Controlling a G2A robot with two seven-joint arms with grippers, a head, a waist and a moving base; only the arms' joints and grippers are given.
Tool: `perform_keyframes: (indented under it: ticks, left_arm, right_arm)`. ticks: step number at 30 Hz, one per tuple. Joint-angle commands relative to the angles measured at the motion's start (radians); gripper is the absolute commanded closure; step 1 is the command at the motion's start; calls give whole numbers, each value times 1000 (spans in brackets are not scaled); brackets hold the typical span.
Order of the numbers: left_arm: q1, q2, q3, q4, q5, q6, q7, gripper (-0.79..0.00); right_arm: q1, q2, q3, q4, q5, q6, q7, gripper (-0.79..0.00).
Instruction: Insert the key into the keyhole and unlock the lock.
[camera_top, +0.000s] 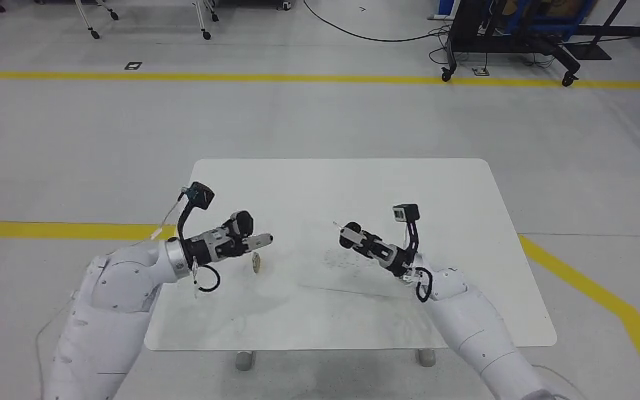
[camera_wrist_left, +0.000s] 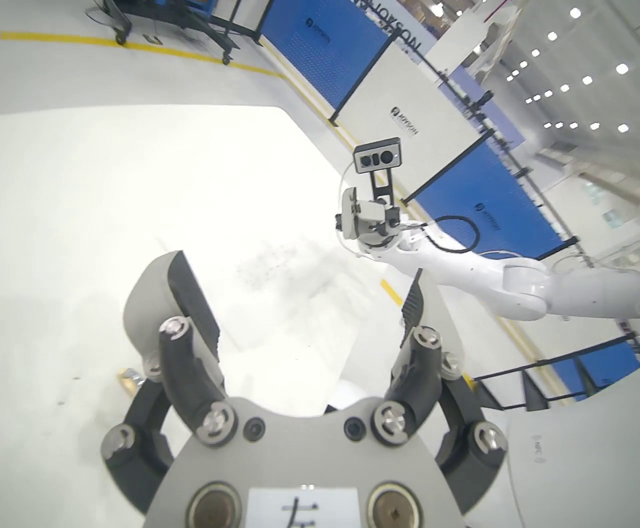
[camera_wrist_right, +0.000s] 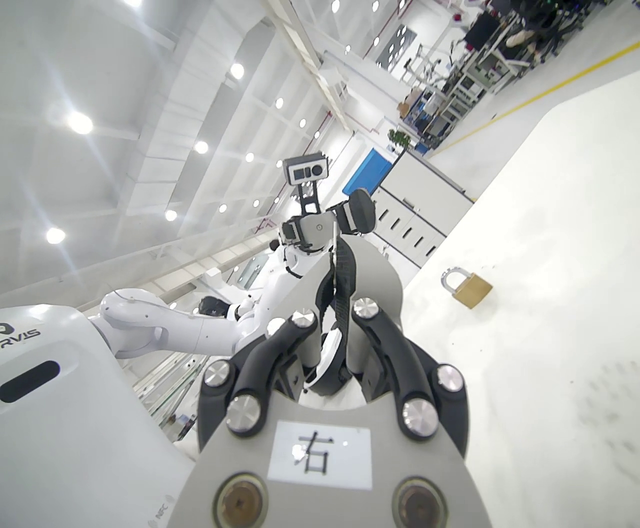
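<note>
A white bench (camera_top: 450, 200) carries 1 padlock, and 2 arms hang over it from the near side, their tools facing each other across the middle.

The left tool (camera_top: 262, 241) sits over the left-centre of the bench, pointing right. In its wrist view the left tool (camera_wrist_left: 295, 272) is released: its 2 fingers (camera_wrist_left: 190, 295) stand wide apart with bare bench (camera_wrist_left: 100, 200) showing between them and nothing held.

The lock (camera_top: 257, 262) stands upright on the bench just on the near side of the left tool's tip, apart from it. It is a brass-coloured body with a silver shackle. From the left wrist only a corner of the lock (camera_wrist_left: 127, 378) peeks out beside 1 finger. The right wrist view shows the lock (camera_wrist_right: 470, 290) whole, standing upright on the bench (camera_wrist_right: 575, 200), with both legs of the shackle appearing to sit in the body.

The right tool (camera_top: 348, 236) is over the bench right of centre, pointing left, well apart from the lock. In its wrist view the right tool (camera_wrist_right: 340, 250) is clenched, the 2 black pads (camera_wrist_right: 345, 272) pressed together. I cannot tell whether anything thin is pinched between them. The left wrist view catches this right tool (camera_wrist_left: 352, 220) farther off, and it looks clenched there too.
</note>
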Motion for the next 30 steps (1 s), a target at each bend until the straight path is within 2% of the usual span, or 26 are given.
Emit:
perform_keyframes:
  ticks: [1,4,7,10,14,19,25,30]
  left_arm:
    - [30,9,-30,-62,207,13,4,-785]
    - [79,13,-23,-119,399,35,33,-785]
    - [102,12,34,-120,510,56,34,-785]
    - [78,9,93,-83,621,90,46,-785]
    - [33,0,179,-26,674,112,39,-782]
    - [-7,-8,238,21,753,183,22,-736]
    - [-23,-16,271,54,753,255,26,-619]
    - [-38,-22,290,69,740,294,24,-446]
  right_arm:
    - [1,0,-2,0,0,1,3,0]
    - [1,0,-2,0,0,1,3,0]
    - [1,0,-2,0,0,1,3,0]
    - [1,0,-2,0,0,1,3,0]
    - [1,0,-2,0,0,1,3,0]
    - [1,0,-2,0,0,1,3,0]
    - [1,0,-2,0,0,1,3,0]
    - [1,0,-2,0,0,1,3,0]
